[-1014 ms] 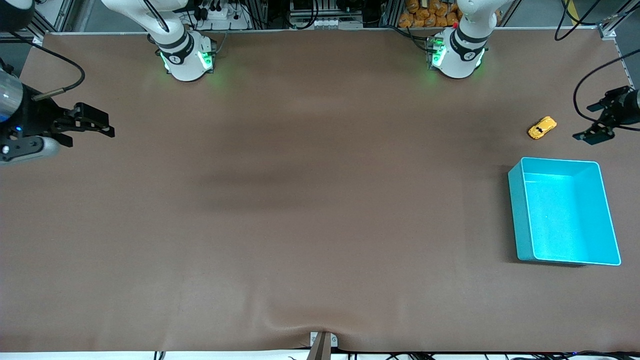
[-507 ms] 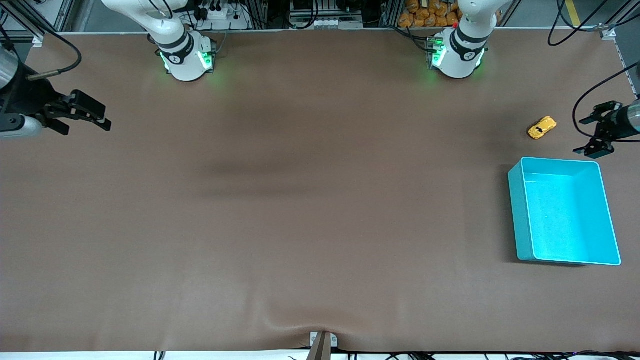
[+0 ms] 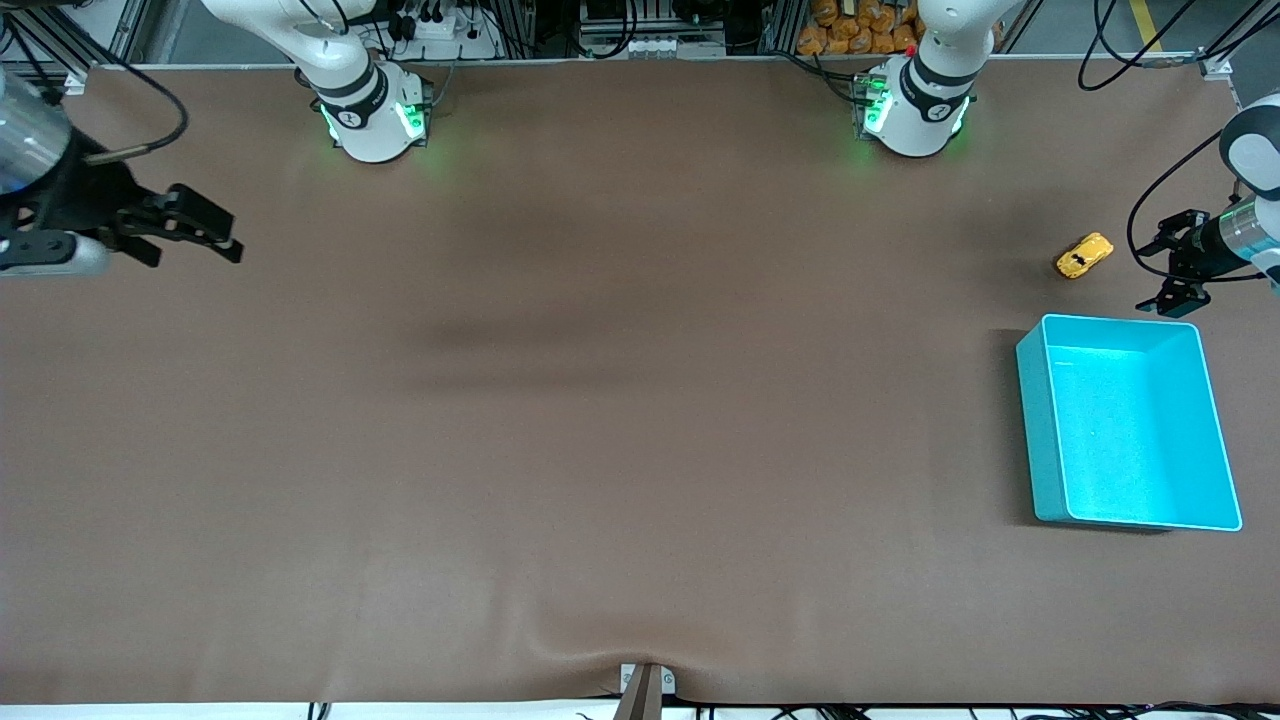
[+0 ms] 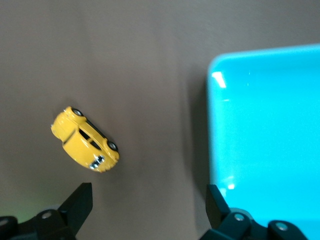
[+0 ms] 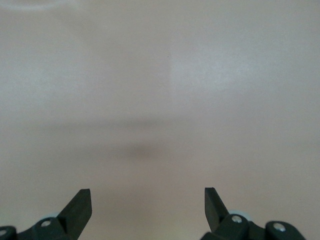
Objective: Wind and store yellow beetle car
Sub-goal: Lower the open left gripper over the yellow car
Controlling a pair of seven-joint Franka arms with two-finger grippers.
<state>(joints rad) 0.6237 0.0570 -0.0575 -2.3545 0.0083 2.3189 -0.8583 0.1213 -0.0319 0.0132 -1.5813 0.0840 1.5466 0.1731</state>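
Observation:
The yellow beetle car (image 3: 1084,256) (image 4: 85,140) sits on the brown table at the left arm's end, farther from the front camera than the teal bin (image 3: 1040,430) (image 4: 265,125). My left gripper (image 3: 1170,265) (image 4: 148,200) hangs open beside the car, toward the table's end, over bare table just off the bin's rim; nothing lies between its fingers. At the right arm's end my right gripper (image 3: 205,232) (image 5: 148,202) hovers open over bare table with nothing in it.
The bin is empty. The two arm bases (image 3: 375,110) (image 3: 915,105) stand along the table edge farthest from the front camera. A small bracket (image 3: 645,685) sits at the nearest edge. The wide brown mat between the arms holds nothing else.
My left gripper has drawn closer to the car, and its arm has come further into view. My right gripper has shifted a little toward the middle. The car has not moved.

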